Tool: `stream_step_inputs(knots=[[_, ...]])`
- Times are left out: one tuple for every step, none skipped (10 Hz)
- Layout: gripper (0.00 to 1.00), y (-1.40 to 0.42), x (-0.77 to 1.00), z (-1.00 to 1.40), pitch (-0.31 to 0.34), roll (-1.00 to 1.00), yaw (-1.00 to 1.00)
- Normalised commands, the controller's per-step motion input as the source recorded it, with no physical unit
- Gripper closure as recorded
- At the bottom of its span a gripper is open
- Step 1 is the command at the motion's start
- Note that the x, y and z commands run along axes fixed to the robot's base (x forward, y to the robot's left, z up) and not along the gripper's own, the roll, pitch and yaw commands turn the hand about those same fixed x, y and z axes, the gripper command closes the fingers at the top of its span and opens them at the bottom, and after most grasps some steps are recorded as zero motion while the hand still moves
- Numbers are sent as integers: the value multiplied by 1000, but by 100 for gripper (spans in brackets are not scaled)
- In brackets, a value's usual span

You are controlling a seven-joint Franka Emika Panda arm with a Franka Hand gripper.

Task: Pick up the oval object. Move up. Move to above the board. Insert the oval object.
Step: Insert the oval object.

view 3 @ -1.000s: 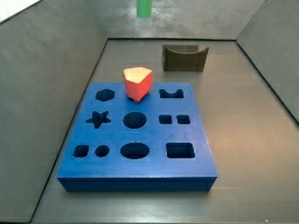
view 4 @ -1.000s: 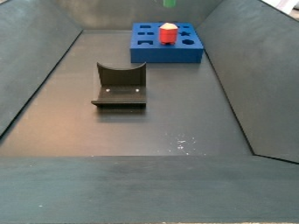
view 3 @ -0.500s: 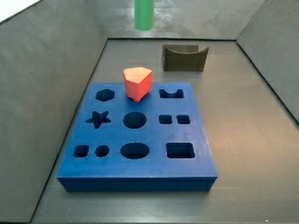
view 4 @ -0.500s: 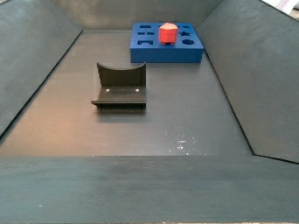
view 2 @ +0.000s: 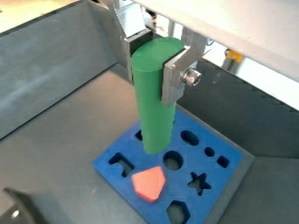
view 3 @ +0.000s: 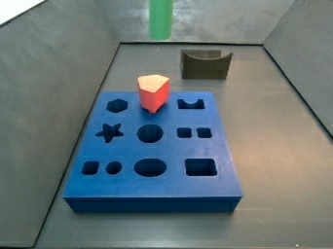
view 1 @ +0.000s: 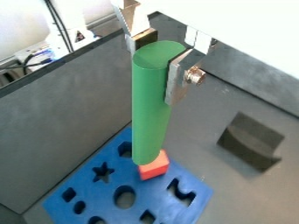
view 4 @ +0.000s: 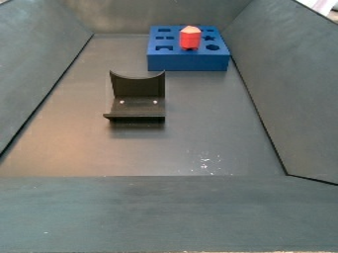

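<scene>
In both wrist views my gripper (view 1: 156,54) (view 2: 149,54) is shut on the top of the oval object (view 1: 151,109) (view 2: 156,98), a long bright green rod hanging upright. It hangs high above the board (view 1: 96,194) (view 2: 225,163), a thick blue block with shaped holes. In a side view the rod's lower end (view 3: 160,19) shows at the upper edge, far above the board (view 3: 156,187); the gripper is out of frame there. In a side view the board (view 4: 208,54) lies at the far end, and the rod and gripper are out of view.
A red wedge-like piece with cream top (view 3: 155,92) (view 4: 192,38) (view 2: 149,182) (view 1: 152,169) stands in the board. The dark olive notched holder (view 3: 205,64) (view 4: 136,96) (view 1: 254,140) stands on the floor apart from the board. Grey walls enclose the floor.
The green rod has come lower into the side view and more of it shows now. The board, the red piece and the holder have not moved.
</scene>
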Motion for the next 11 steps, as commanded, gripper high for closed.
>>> stream_step_inputs(knots=[[100,-363,0,-109,0,0,-846],[100,-357,0,-109,0,0,-851],[100,-366,3,-134,0,0,-851],[100,-403,3,-157,0,0,-826],[100,-420,0,-166,-3,0,-811],[100,-474,0,-197,-24,0,-769],[100,-457,0,-194,-20,0,-786],[100,-434,0,-197,-17,0,-803],[100,-354,0,-206,-19,0,-860],[100,-289,0,-211,-16,0,-911],[100,-274,0,-211,-13,0,-920]])
